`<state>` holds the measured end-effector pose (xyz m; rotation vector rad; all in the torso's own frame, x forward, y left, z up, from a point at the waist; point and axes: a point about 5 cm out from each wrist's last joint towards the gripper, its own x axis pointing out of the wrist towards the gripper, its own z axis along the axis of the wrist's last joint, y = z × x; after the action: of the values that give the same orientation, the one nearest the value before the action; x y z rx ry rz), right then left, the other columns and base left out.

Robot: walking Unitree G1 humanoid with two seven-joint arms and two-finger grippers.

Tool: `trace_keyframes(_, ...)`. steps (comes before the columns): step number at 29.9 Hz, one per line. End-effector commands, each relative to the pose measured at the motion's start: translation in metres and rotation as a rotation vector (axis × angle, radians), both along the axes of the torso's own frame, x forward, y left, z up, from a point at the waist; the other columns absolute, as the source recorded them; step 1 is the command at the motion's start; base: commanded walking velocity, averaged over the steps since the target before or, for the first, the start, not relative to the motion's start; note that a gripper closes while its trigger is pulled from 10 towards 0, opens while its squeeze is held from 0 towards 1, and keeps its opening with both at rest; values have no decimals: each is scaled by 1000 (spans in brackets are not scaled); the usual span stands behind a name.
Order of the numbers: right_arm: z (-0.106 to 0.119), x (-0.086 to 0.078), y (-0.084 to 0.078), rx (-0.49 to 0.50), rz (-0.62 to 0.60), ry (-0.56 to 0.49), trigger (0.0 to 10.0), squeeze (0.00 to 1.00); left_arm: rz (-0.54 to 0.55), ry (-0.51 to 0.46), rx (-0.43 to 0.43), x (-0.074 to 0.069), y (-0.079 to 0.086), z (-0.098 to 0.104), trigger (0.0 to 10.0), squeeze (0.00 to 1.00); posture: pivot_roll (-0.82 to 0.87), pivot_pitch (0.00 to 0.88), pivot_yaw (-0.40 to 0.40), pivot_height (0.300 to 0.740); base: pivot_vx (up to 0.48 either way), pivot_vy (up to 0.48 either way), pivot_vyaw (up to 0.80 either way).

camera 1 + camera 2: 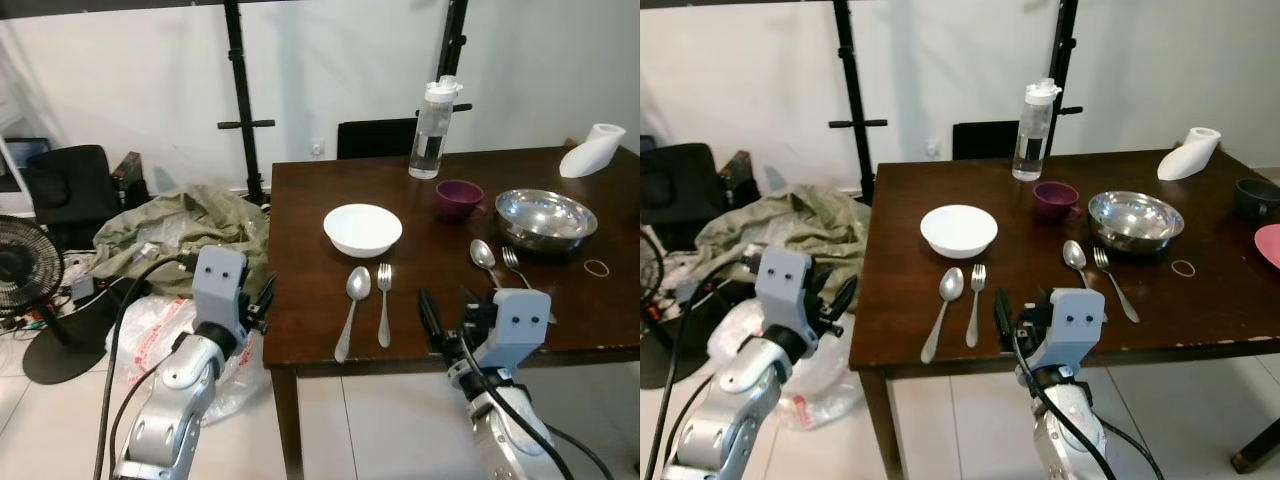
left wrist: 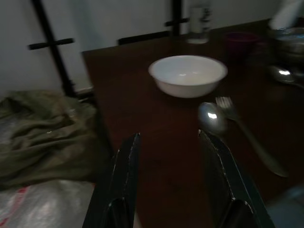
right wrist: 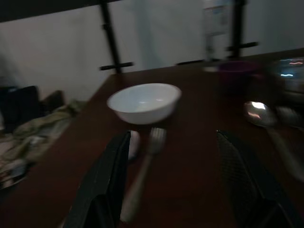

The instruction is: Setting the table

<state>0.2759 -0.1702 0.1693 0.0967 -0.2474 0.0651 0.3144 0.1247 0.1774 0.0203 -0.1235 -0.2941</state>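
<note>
The left hand (image 1: 262,300) hung off the left edge of the dark brown wooden tabletop (image 1: 300,300), fingers spread and empty. The right hand (image 1: 447,318) hovered low over the near edge, fingers parted wide, holding nothing — just right of a silver spoon (image 1: 353,305) and silver fork (image 1: 384,300) lying side by side below the white round bowl (image 1: 362,228). In the right wrist view the cutlery blurred; a second spoon (image 3: 259,114) was barely legible.

No legible text anywhere; perhaps faint, unreadable print on the water bottle (image 1: 435,130).
</note>
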Motion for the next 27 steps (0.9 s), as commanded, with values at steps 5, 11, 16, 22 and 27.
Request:
trace_keyframes(5, -3, -4, 1, 2, 3, 13, 10000, 0, 19, 10, 15, 0, 6, -3, 10000, 0, -42, 0, 103, 740, -338, 0, 0)
trace_keyframes(11, -4, -5, 1, 2, -1, 15, 10000, 0, 15, 13, 14, 0, 4, -3, 10000, 0, -50, 0, 109, 740, -333, 0, 0)
trace_keyframes(16, -4, -6, 1, 2, -2, 16, 10000, 0, 8, 14, 12, 1, 3, -2, 10000, 0, -55, 0, 115, 740, -329, 0, 0)
trace_keyframes(22, -5, -6, 2, 5, -3, 17, 10000, 0, 4, 15, 11, 2, 3, -2, 10000, 0, -56, 0, 118, 740, -324, 0, 0)
trace_keyframes(27, -5, -6, 3, 9, -4, 20, 10000, 0, 10, 25, 11, 3, 3, -3, 10000, 0, -53, 0, 121, 740, -51, 0, 0)
